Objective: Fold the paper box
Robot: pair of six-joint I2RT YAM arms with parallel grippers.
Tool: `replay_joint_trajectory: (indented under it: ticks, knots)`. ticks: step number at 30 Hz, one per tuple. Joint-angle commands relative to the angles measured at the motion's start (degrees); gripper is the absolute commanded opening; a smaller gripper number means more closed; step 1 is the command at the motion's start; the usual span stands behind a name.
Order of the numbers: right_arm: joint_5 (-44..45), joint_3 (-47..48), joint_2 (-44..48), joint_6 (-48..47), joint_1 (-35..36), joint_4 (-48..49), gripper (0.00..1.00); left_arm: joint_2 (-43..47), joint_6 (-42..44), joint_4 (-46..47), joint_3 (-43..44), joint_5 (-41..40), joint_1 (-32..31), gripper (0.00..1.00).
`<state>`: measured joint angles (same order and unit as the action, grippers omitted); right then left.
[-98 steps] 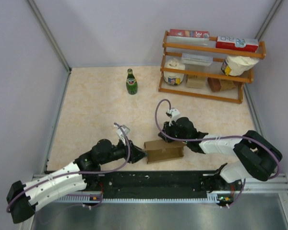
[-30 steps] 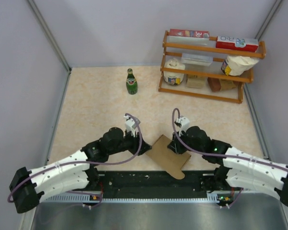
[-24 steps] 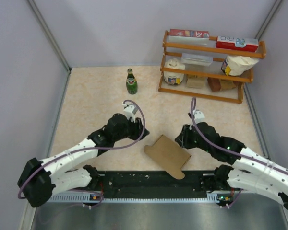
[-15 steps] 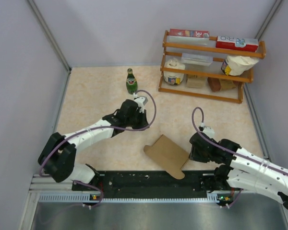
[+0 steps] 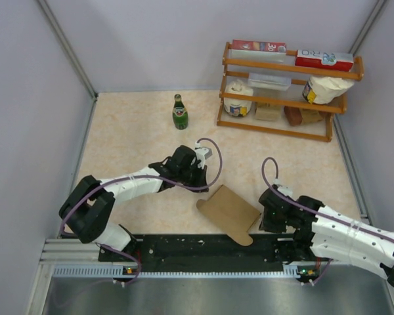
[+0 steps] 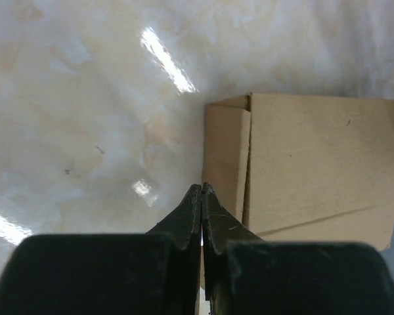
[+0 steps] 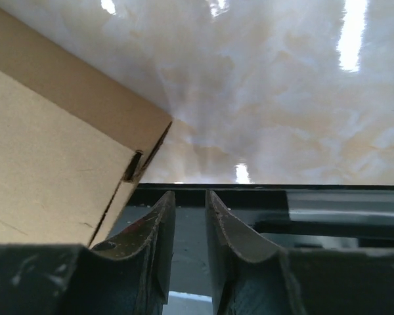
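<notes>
The paper box (image 5: 228,211) is seen as a low box of brown cardboard with side walls, laid on the table (image 5: 131,144) at its near edge, between the two arms. Its rounded flap is laid over the black rail (image 5: 184,246) that runs along the near side. A narrow side flap and a crease line are shown in the left wrist view. A small slot near one corner is shown in the right wrist view.

The left gripper (image 6: 202,191) is held just beyond the far left corner of the box. Its fingers are pressed together, and nothing is caught between them. In the left wrist view the tips are lined up with the edge of the narrow flap. Whether the cardboard is touched cannot be told.

The right gripper (image 7: 187,197) is placed just beside the right edge of the box, low over the black rail. Its fingers are set a little apart, with a thin gap between them, and nothing is held in that gap. The cardboard is seen to the left of the fingers, apart from them.

A green bottle (image 5: 179,111) is stood upright at the far side of the table, well apart from the box. A wooden rack (image 5: 276,128) is set in the far right corner, and printed cartons (image 5: 324,60) and other packs are stored on its shelves.
</notes>
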<state>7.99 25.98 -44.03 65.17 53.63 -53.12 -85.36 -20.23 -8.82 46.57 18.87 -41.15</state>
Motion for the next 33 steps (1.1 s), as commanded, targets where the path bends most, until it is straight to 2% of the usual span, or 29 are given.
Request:
replay_joint_trajectory:
  ticks: [1, 6, 14, 21, 25, 29, 33]
  knots:
    - [-3.95, -0.4, 0.17, 0.31, 0.51, 8.82, 0.24, 0.02, 1.07, 3.1, -2.26, 2.31, -2.44, 0.0]
    - [-0.7, 1.7, -1.23, -1.88, 0.52, 9.62, 0.24, 0.55, -0.16, 4.42, -5.07, 1.61, -3.15, 0.0]
    - [0.62, 7.51, -11.07, -9.87, -1.24, 13.04, 0.24, 0.99, -1.48, 6.53, -7.45, 0.82, -3.15, 0.0]
    - [0.54, 8.65, -13.97, -17.87, -7.82, 20.68, 0.24, 0.73, -1.57, 4.26, -3.68, -5.06, -2.45, 0.0]
    - [-2.09, 10.05, -15.99, -26.29, -11.87, 26.83, 0.24, -0.5, -1.92, 3.9, -1.22, -8.14, -1.13, 0.0]
    - [-5.87, 13.3, -21.52, -32.98, -13.81, 31.75, 0.24, -2.44, -1.92, 4.25, 1.15, -9.91, 0.1, 0.0]
    - [-5.97, 18.57, -28.55, -37.21, -14.77, 34.31, 0.24, -4.46, -1.66, 4.07, 3.7, -11.31, 1.33, 0.0]
